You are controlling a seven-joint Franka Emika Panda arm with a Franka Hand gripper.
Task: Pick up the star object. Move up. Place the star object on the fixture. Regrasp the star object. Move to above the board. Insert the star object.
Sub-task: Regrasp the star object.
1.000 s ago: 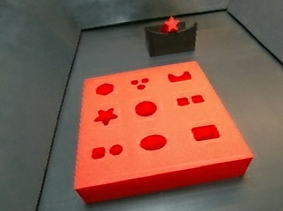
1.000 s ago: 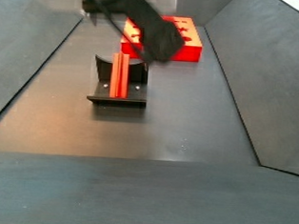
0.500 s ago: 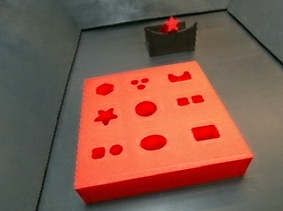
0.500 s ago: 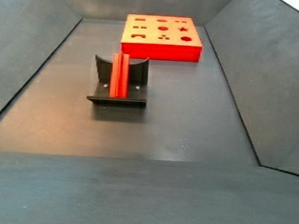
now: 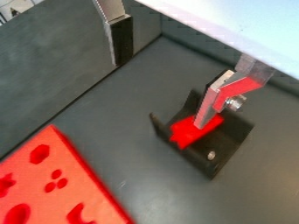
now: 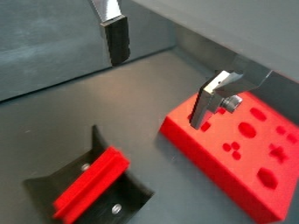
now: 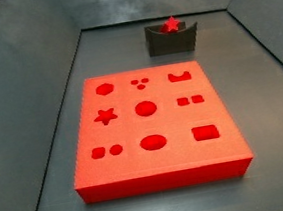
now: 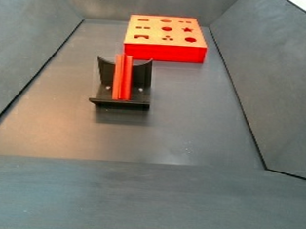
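Looking at both wrist views, we see our gripper (image 5: 176, 66) high above the floor, with its two silver fingers (image 6: 114, 35) spread wide apart and nothing between them. It is almost out of sight in both side views.

We see the star object (image 7: 171, 24) sitting in the fixture (image 7: 172, 40), at the far end of the floor in that side view. Its star end faces us there. In a side view from the other end it shows as a short red bar (image 8: 123, 76) lying in the dark bracket (image 8: 121, 103). In a wrist view it lies in the notch (image 5: 184, 130).

We see the board (image 7: 155, 129) lying flat on the floor, well apart from the fixture, with its star hole (image 7: 106, 115) on the left side and empty.

We think the placing step is done and the regrasp comes next. For that we need to come down over the fixture, line our fingers up on both sides of the red bar, and close on it gently so it does not tip.
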